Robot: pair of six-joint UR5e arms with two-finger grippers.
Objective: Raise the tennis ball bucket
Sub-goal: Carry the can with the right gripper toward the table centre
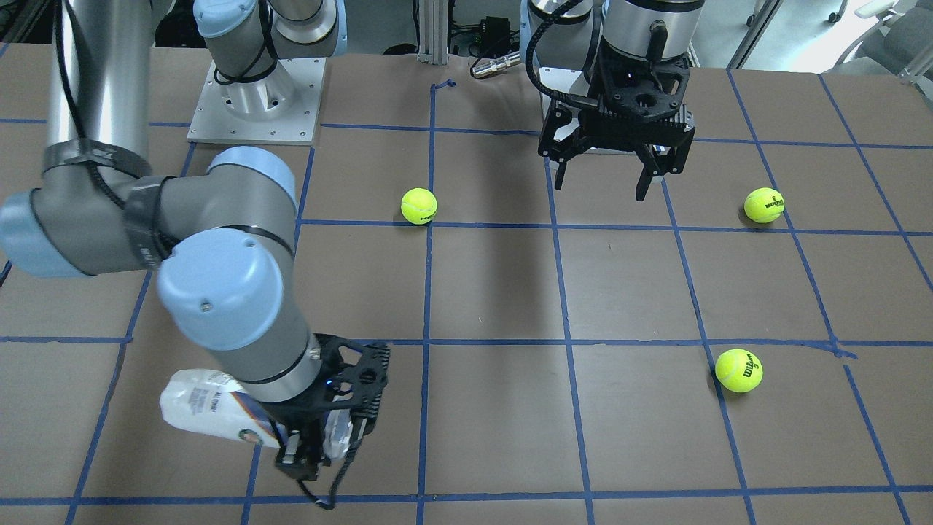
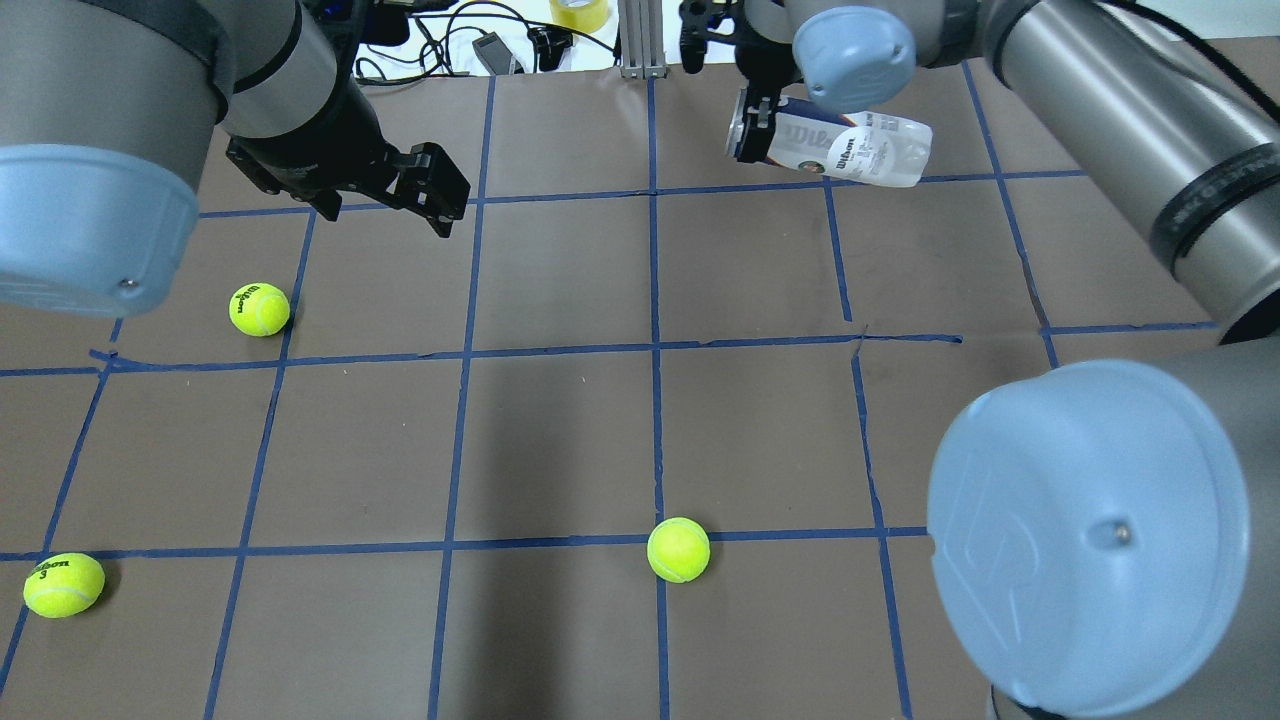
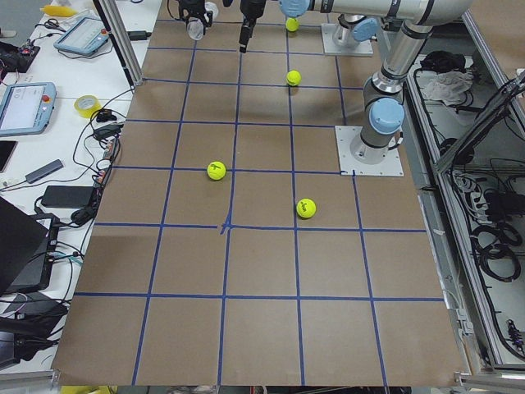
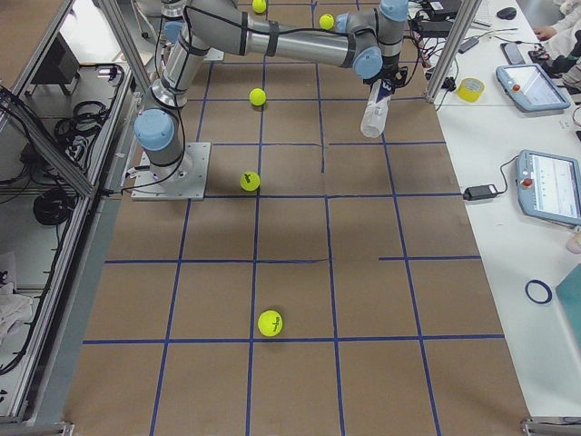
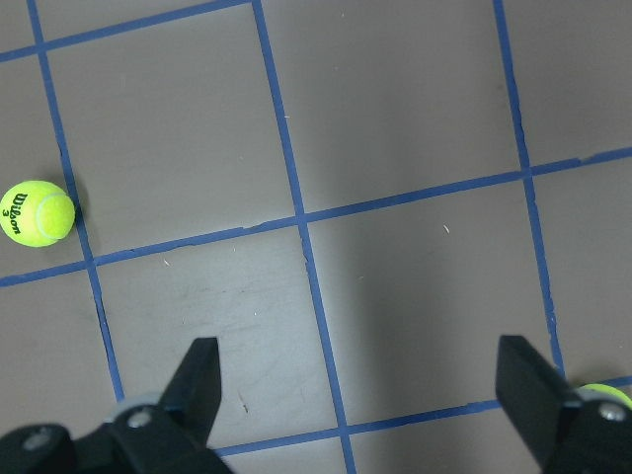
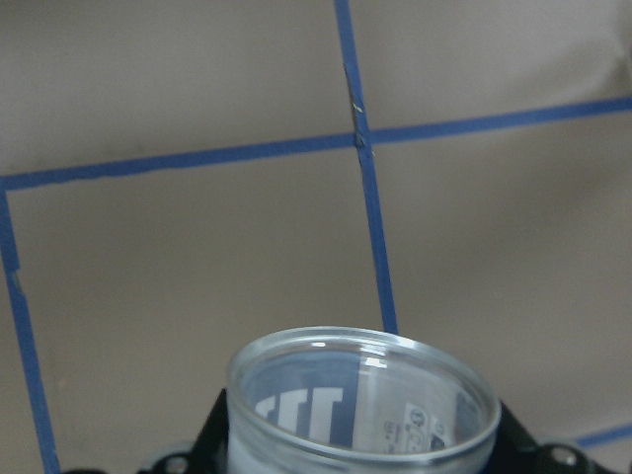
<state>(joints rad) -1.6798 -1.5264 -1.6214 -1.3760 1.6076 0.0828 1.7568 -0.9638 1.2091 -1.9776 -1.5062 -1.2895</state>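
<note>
1. Shows the can [image 2: 860,150] clamped near its open end by the right gripper [image 2: 750,125], jaws closed on the clear wall, with the labelled body jutting out sideways at a tilt.
2. Places the can over the operators' edge of the table [image 1: 496,292], on the robot's right. Appears clear of the surface in the right-side view.
3. Looks, from the right wrist, past the can's round mouth to brown paper and blue tape lines [image 6: 370,227] beneath. Appears empty of balls.
4. Shows the left gripper [image 1: 601,186] spread wide and empty, hovering above the table near its own base, well apart from the can.
5. Shows five balls [image 1: 418,205] loose on the table, none near the can.
6. Judged as the lift itself, with the grasp made and the can well off the table.
7. Calls next for a steady, straight rise with the grip kept firm. Risks a slip or swing, given a hold at one end of a smooth, thin-walled can with a long overhang.
</note>
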